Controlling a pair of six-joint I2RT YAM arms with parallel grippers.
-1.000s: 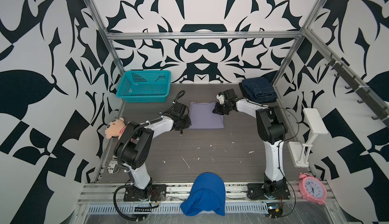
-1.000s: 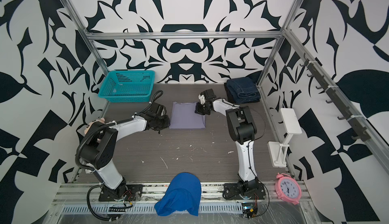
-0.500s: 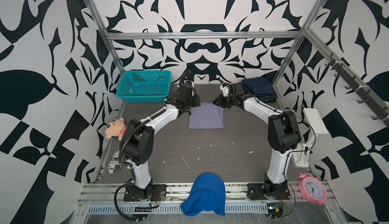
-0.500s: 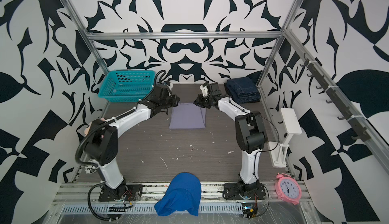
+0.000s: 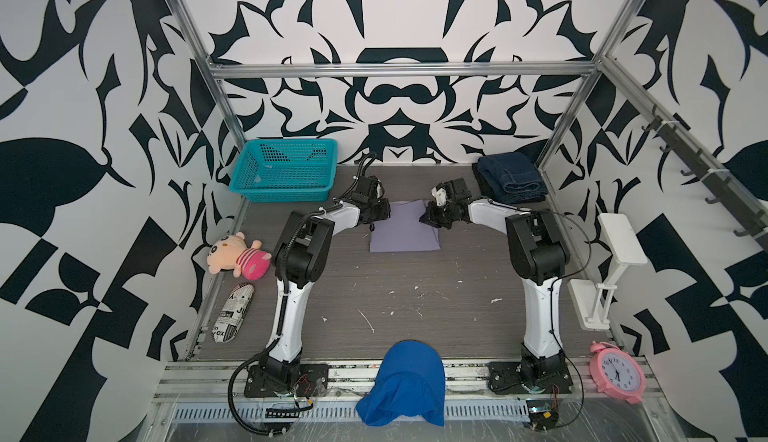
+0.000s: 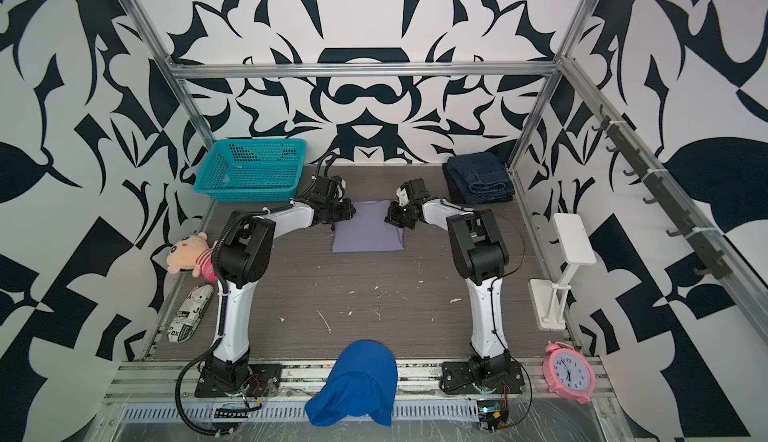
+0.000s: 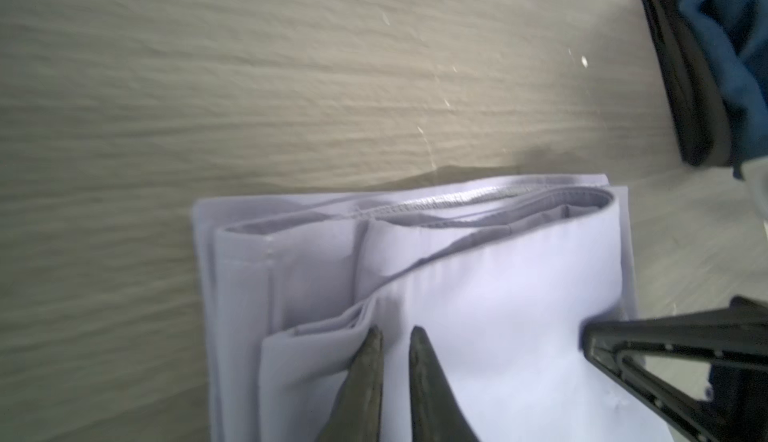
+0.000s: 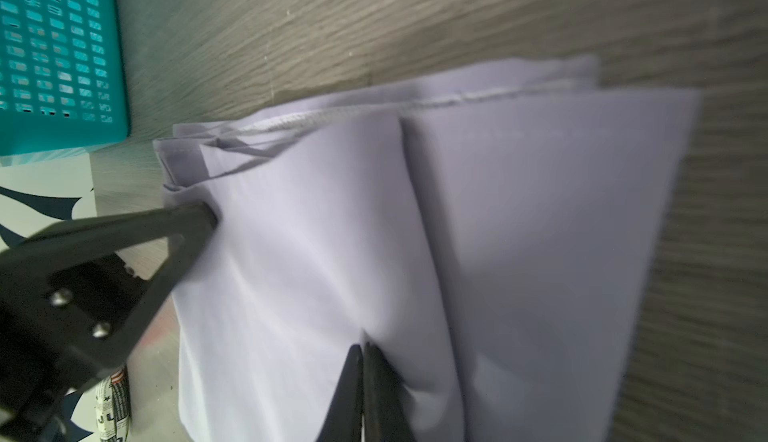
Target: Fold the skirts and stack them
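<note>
— While the lavender skirt (image 5: 403,234) lies folded at the table's (image 5: 415,294) rear middle, who holds it?
— Left gripper (image 7: 395,332) pinches cloth at its left rear corner. Right gripper (image 8: 360,346), fingers pressed together, nips the right rear corner. Denim skirt (image 5: 513,176) sits atop black skirt (image 5: 483,184), rear right corner.
</note>
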